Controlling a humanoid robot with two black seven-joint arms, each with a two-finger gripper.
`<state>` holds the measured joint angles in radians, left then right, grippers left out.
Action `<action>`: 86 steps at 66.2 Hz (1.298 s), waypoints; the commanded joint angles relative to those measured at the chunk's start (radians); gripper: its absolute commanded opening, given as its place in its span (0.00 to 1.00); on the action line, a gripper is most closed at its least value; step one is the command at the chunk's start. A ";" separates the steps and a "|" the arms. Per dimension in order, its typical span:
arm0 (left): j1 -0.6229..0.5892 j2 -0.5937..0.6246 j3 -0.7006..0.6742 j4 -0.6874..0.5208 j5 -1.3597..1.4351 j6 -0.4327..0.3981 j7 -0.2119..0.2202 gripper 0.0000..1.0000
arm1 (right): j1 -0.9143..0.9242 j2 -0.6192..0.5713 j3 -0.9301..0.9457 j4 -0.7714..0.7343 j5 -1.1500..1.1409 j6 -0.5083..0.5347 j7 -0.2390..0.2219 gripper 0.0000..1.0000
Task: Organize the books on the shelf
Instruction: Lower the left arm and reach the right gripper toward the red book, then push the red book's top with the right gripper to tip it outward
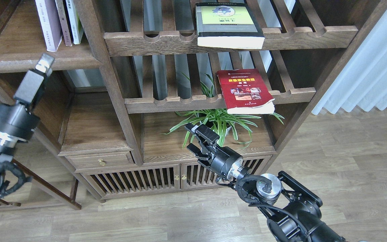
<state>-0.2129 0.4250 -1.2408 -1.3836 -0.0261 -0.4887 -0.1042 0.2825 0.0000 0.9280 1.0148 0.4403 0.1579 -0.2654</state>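
A pale lavender-white book (48, 25) stands upright at the top left on the shelf (39, 57), a solid dark board. The thick grey-black book (228, 25) with a yellow-green panel lies flat on the upper slatted rack. On the lower slatted rack lies the red book (245, 90), its corner hanging over the front rail. My left gripper (44, 63) is raised just under the shelf's front edge; its fingers cannot be told apart. My right gripper (190, 138) is open and holds nothing, low in front of the plant and well below the red book.
Two more upright books (70, 22) lean next to the lavender one. A spider plant (218, 121) fills the compartment under the red book. Below are a drawer (101, 160) and slatted cabinet doors (136, 181). A white curtain (371, 74) hangs at the right.
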 commanded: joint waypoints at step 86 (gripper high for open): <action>0.204 -0.052 0.138 0.002 0.057 0.000 -0.002 1.00 | -0.013 0.000 0.236 -0.016 0.003 -0.015 0.356 0.99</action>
<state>-0.0092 0.3716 -1.1029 -1.3821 0.0307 -0.4887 -0.1058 0.2686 0.0000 1.1644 0.9997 0.4431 0.1440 0.0614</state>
